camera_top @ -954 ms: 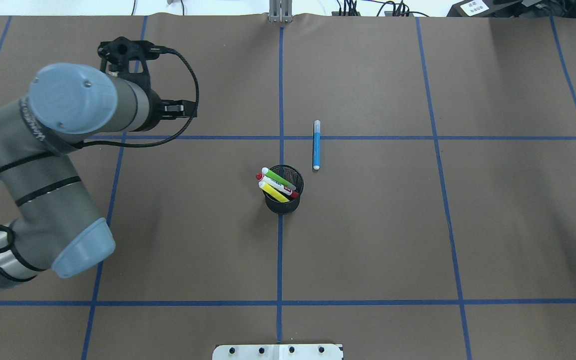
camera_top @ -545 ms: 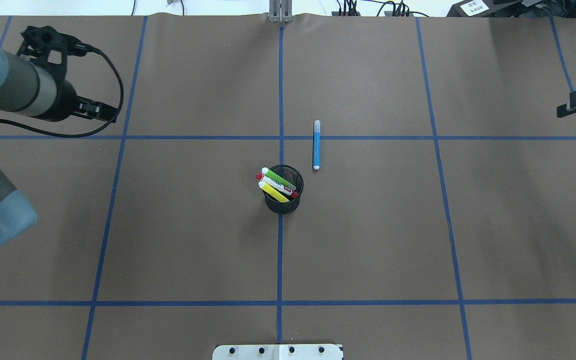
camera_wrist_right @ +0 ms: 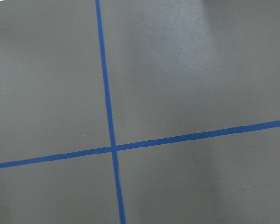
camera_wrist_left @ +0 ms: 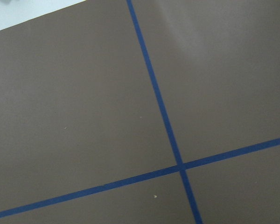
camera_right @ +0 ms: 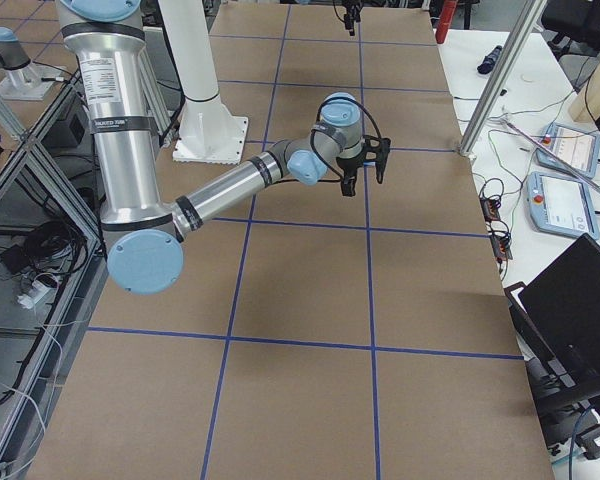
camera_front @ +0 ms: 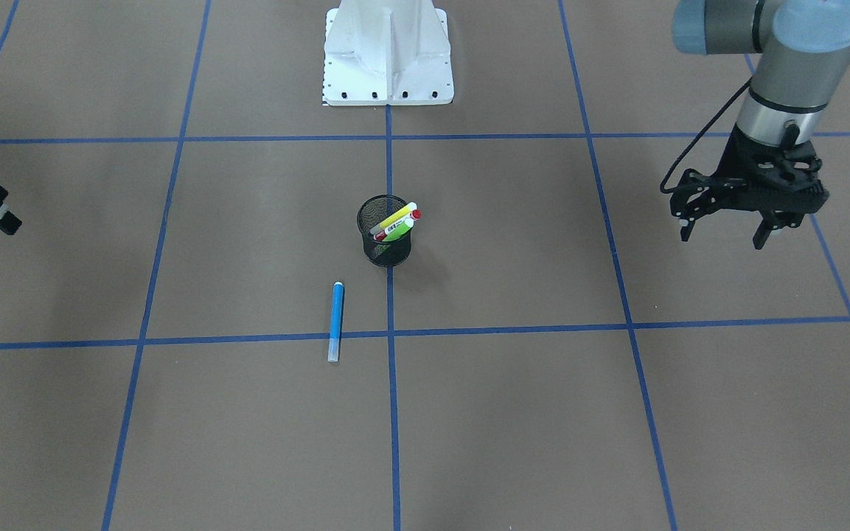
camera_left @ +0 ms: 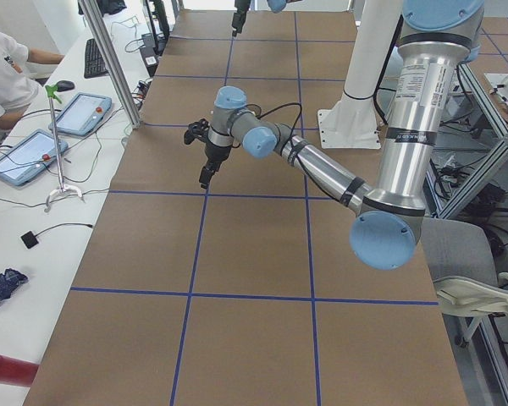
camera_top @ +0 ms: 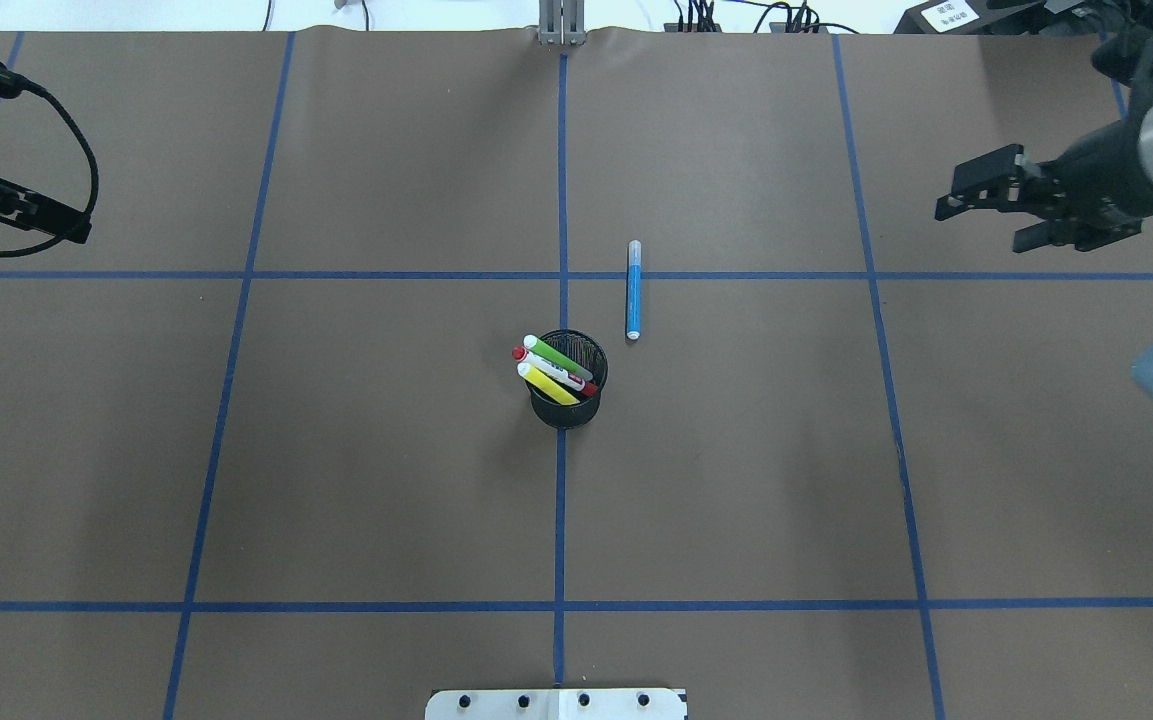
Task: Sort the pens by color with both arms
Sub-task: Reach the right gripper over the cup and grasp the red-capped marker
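Note:
A blue pen (camera_top: 633, 290) lies flat on the brown table just beyond a black mesh cup (camera_top: 568, 398). In the cup lean a green pen (camera_top: 561, 358), a white pen with red caps (camera_top: 554, 370) and a yellow pen (camera_top: 548, 385). My left gripper (camera_front: 722, 234) hangs open and empty over the table's left end, far from the pens; much of its black body and cable shows in the overhead view. My right gripper (camera_top: 978, 228) is open and empty above the right side, well clear of the blue pen (camera_front: 336, 321) and the cup (camera_front: 385, 240).
Blue tape lines (camera_top: 561, 500) split the brown table into squares. The white base mount (camera_front: 388, 55) stands at the robot's edge. Cables and plugs (camera_top: 746, 20) lie along the far edge. A person (camera_left: 4, 76) sits at a side desk with tablets (camera_left: 80, 114).
My left arm has swung away to the left, nearly out of the overhead view. The right gripper has come further in from the right edge. The pens and cup have not moved.

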Action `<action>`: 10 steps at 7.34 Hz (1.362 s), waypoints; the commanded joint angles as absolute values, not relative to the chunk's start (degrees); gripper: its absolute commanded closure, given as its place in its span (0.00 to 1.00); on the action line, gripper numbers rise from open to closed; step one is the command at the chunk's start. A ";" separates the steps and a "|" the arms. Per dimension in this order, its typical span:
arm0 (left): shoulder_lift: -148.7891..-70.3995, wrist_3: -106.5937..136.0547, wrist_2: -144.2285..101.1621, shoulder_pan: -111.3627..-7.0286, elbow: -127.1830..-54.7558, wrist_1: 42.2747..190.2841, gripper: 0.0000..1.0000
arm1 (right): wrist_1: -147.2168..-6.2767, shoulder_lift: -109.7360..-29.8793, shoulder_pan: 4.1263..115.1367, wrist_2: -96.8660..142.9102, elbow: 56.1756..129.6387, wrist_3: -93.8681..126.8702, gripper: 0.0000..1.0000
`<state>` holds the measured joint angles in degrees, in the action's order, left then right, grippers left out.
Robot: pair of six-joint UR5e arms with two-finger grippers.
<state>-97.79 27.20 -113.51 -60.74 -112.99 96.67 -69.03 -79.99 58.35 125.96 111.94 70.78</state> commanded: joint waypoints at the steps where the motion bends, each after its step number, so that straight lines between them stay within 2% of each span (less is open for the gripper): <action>1: -95.46 26.10 -116.19 -63.19 -113.03 97.12 0.01 | -69.87 -71.93 48.99 118.95 111.97 83.87 0.01; 5: -93.60 26.19 -117.25 -64.07 -113.20 97.12 0.01 | -91.96 -53.40 37.12 107.25 111.63 93.07 0.01; 7: -92.82 26.02 -117.33 -64.51 -112.77 97.12 0.01 | -100.69 -45.39 32.27 101.80 108.39 93.60 0.02; 8: -92.03 21.49 -119.68 -65.99 -112.24 97.21 0.01 | -101.42 -42.48 30.78 100.82 104.71 93.86 0.02; 10: -91.93 16.88 -123.91 -69.69 -110.22 97.12 0.01 | -105.27 -32.05 29.10 99.93 91.74 93.78 0.08</action>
